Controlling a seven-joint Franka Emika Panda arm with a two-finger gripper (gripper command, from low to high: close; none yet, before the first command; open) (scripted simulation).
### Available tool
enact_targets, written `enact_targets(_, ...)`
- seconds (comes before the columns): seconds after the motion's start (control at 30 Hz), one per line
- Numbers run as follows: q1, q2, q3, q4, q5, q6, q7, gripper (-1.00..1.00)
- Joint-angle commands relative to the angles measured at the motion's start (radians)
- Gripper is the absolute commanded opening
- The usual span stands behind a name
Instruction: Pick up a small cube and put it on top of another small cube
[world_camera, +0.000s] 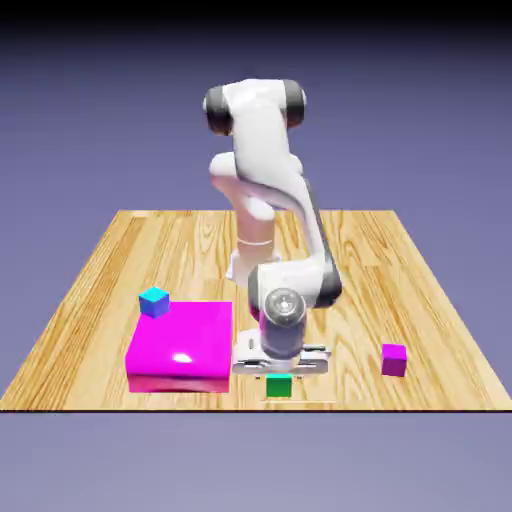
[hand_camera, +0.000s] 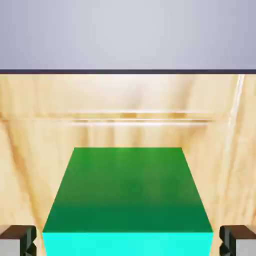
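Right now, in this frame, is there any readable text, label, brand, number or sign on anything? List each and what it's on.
None. No readable text shows in either view: the green cube, purple cube, cyan cube, magenta block, white arm, gripper and wooden table all have plain, unmarked surfaces.

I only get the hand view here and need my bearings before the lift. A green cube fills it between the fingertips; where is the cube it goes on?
Observer: The purple cube sits on the table, toward the exterior view's right of the green cube.
Operator: Anything near the gripper's other side?
Observer: A large magenta block, close to the gripper.
Operator: Other cubes?
Observer: A cyan cube at that block's far left corner.
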Motion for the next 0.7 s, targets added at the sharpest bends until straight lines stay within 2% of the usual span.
enact_targets(0.0,-0.002,-0.027,0.003,0.017,0.003,-0.044,-0.001,-1.00)
enact_targets(0.1,0.003,-0.097,0.024,0.061,-0.003,-0.158,-0.027,-1.00)
enact_targets(0.5,0.329,-0.139,0.364,0.067,-0.502,-0.223,-0.549,-1.00)
enact_targets(0.57,0.342,-0.141,0.378,0.067,-0.522,-0.226,-0.570,-1.00)
enact_targets(0.67,0.345,-0.046,0.321,0.019,-0.613,-0.102,-0.510,-1.00)
